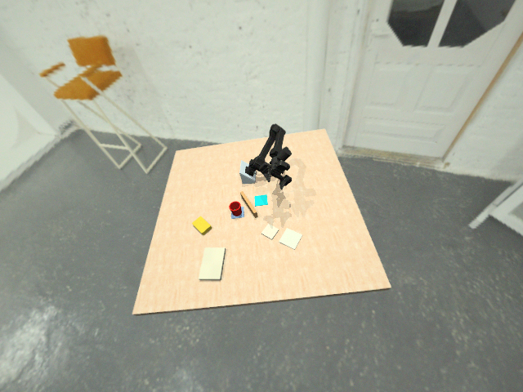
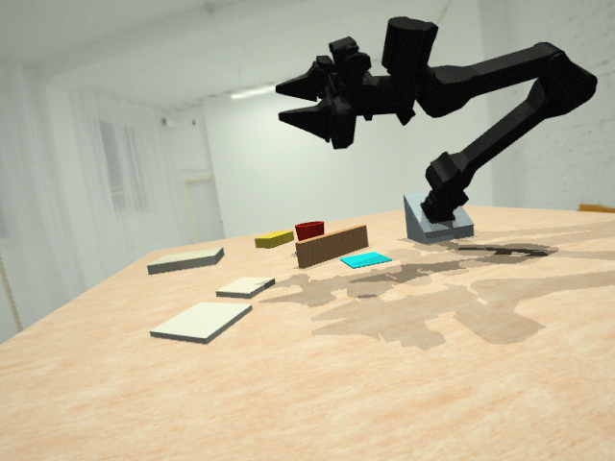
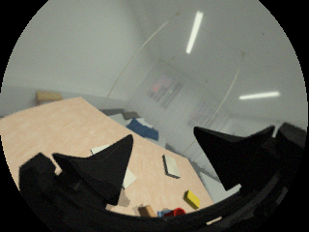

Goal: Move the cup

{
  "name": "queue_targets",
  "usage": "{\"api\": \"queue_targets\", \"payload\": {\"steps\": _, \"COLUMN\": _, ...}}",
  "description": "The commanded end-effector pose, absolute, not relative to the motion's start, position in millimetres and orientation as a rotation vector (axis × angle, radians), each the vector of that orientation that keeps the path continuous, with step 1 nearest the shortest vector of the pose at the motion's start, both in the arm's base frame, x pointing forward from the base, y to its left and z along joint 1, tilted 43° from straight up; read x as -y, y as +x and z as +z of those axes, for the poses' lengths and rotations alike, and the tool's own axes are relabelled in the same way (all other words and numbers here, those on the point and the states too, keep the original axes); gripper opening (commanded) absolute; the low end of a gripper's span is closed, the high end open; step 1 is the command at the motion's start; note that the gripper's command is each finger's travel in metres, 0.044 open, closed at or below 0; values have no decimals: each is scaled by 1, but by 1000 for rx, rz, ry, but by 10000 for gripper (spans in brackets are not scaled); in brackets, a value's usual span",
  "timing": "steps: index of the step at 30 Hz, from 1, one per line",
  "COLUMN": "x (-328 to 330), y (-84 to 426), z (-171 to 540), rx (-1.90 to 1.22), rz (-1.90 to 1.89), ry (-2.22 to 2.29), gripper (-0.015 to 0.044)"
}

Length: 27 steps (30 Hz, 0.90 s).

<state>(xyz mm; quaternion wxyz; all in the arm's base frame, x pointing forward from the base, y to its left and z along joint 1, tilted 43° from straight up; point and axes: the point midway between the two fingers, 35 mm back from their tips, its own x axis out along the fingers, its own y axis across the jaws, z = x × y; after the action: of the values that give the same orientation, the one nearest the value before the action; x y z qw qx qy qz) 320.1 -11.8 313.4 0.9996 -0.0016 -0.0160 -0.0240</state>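
While the pincer (image 2: pixel 290 104) hangs wide and empty, the red cup (image 1: pixel 234 207) sits on its blue pad (image 1: pixel 238 214). Between it and the cyan pad (image 1: pixel 261 200), a wooden bar (image 1: pixel 248 204) stands on the bench (image 1: pixel 320 261).

- My gripper (image 2: pixel 290 103) hangs high above the table (image 2: pixel 298 397), fingers spread wide, nothing between them, pointing left.
- Arm rises from a grey base block (image 2: pixel 436 226) at the far right of the table.
- Red cup (image 2: pixel 309 230) sits upright behind the brown wooden bar (image 2: pixel 332 245), lower part hidden; I can't see any marbles from here.
- Cyan pad (image 2: pixel 365 259) lies flat just in front of the bar, right end.
- Yellow block (image 2: pixel 273 238) sits left of the cup.
- Three cream slabs: (image 2: pixel 184 260), (image 2: pixel 244 286), (image 2: pixel 201 321), all left-front.
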Motion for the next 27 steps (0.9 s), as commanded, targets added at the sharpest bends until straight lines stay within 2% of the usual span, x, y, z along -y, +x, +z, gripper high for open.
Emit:
{"api": "queue_targets", "payload": {"steps": 1, "x": 12, "y": 322, "z": 311, "rx": 19, "rz": -48, "ry": -15, "gripper": 374}}
{"api": "queue_targets", "payload": {"steps": 10, "x": 48, "y": 361, "z": 181, "rx": -611, "rz": 172, "ry": -466, "gripper": 148}}
{"api": "queue_targets", "payload": {"steps": 19, "x": 75, "y": 328, "z": 69, "rx": -1006, "rz": 744, "ry": -570, "gripper": 148}}
{"api": "queue_targets", "payload": {"steps": 27, "x": 87, "y": 283, "z": 20, "rx": -935, "rz": 1246, "ry": -354, "gripper": 148}}
